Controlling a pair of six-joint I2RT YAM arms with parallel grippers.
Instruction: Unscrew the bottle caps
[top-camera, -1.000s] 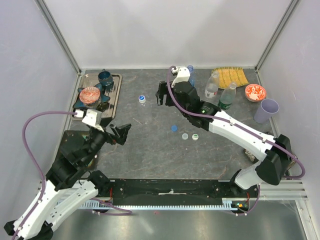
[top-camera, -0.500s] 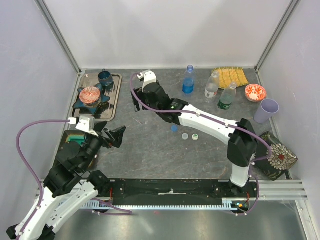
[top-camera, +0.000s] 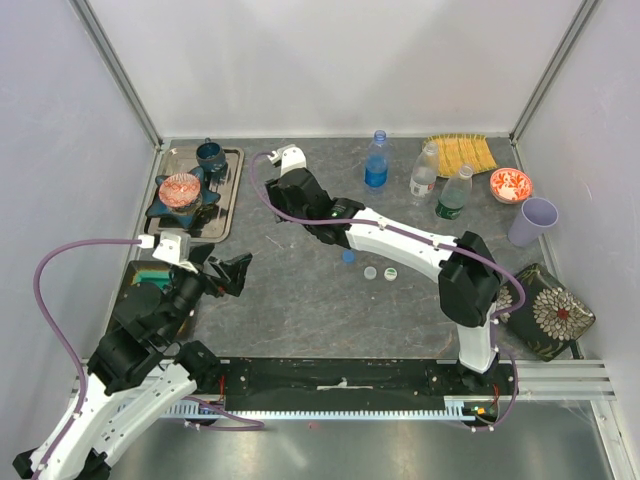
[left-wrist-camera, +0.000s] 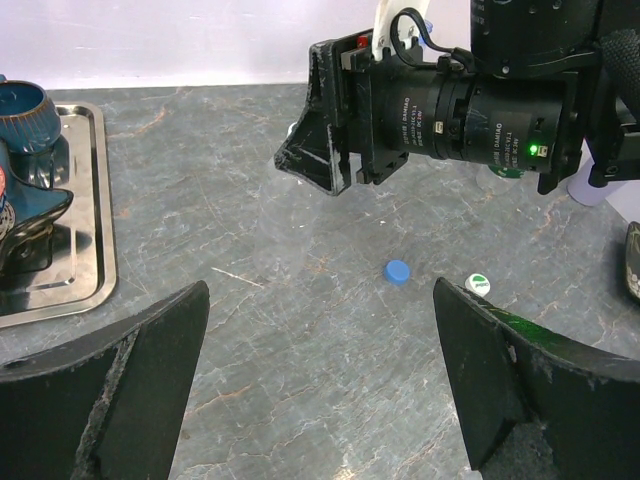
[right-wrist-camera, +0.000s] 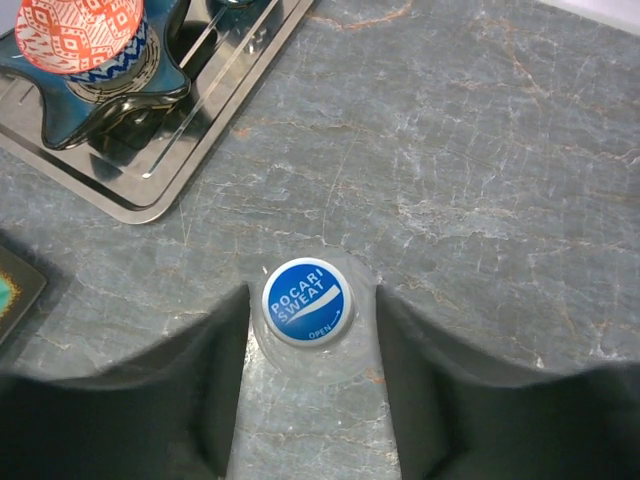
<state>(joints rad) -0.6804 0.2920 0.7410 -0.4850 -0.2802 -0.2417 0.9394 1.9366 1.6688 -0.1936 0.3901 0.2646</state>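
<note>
Blue-capped tall bottle (right-wrist-camera: 300, 312) stands on the table (top-camera: 300, 300) near the tray (top-camera: 232, 196). The right gripper (right-wrist-camera: 312, 295) flanks it, fingers close at both sides, though I cannot tell whether they pinch it. Left gripper (left-wrist-camera: 318, 300) hangs spread wide, holding nothing — the other bottles (top-camera: 424, 172) stand back right, well apart.

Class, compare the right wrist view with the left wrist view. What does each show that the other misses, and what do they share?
Only the right wrist view shows the Pocari Sweat lettering on the tall bottle's blue cap, seen from above between the right fingers. Only the left wrist view shows a loose blue cap and a green-and-white cap lying on the table. Both show the steel tray and the grey table.
</note>
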